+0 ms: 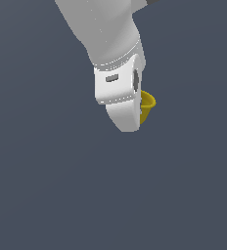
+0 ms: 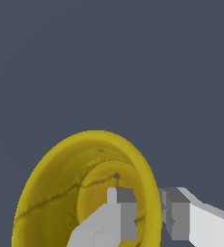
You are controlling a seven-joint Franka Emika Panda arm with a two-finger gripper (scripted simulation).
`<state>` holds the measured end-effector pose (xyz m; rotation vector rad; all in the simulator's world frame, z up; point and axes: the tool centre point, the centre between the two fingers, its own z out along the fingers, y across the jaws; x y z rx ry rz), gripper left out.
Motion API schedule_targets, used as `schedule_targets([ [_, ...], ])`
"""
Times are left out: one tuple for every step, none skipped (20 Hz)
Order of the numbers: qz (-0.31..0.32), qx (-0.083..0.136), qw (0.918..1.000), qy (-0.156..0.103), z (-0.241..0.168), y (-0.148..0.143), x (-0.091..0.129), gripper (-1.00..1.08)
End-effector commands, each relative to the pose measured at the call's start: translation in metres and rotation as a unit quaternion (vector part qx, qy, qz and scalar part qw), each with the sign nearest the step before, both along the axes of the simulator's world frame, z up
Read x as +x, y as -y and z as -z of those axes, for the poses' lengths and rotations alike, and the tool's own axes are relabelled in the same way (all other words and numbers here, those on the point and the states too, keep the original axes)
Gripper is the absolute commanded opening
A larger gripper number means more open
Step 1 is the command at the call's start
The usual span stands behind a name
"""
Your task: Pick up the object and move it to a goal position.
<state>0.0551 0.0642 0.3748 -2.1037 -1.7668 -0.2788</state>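
The arm's white wrist housing point(image 1: 119, 93) fills the upper middle of the exterior view and hides most of what lies behind it; no tabletop edge or corner shows in either view, only a uniform dark grey ground, so whether anything carries the object cannot be told. The yellow cup point(image 1: 148, 105) shows as a sliver at the housing's edge on the exterior view's right, mouth rim upward, body tapering down. In the wrist view the cup point(image 2: 61, 193) presents its open mouth and hollow interior, with a dark crease-like line across the inner wall. The gripper point(image 2: 150, 214) is closed onto the cup's rim: one finger point(image 2: 121, 214) sits inside the mouth against the inner wall, the other finger point(image 2: 179, 214) outside, the wall pinched between them. Judged from shape alone, the cup is light, thin-walled and rigid, with a smooth surface that may slip. A rim pinch is a serviceable hold, but the taper and one-sided grasp could let it pivot; steady, moderate motion is advisable. No goal marker is visible.
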Motion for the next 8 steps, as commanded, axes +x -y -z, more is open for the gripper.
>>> schedule_targets([
  [0.0, 0.0, 1.0, 0.0, -0.0125, -0.0017, -0.0015, -1.0],
  [0.001, 0.001, 1.0, 0.0, -0.0154, -0.0017, -0.0017, -1.0],
  [0.001, 0.001, 1.0, 0.0, -0.0175, -0.0022, -0.0018, -1.0],
  [0.001, 0.001, 1.0, 0.0, -0.0189, -0.0025, -0.0017, -1.0],
  [0.001, 0.001, 1.0, 0.0, -0.0196, -0.0022, -0.0015, -1.0],
  [0.001, 0.001, 1.0, 0.0, -0.0196, -0.0023, -0.0012, -1.0],
  [0.001, 0.001, 1.0, 0.0, -0.0189, -0.0023, -0.0009, -1.0],
  [0.001, 0.001, 1.0, 0.0, -0.0186, -0.0023, -0.0007, -1.0],
])
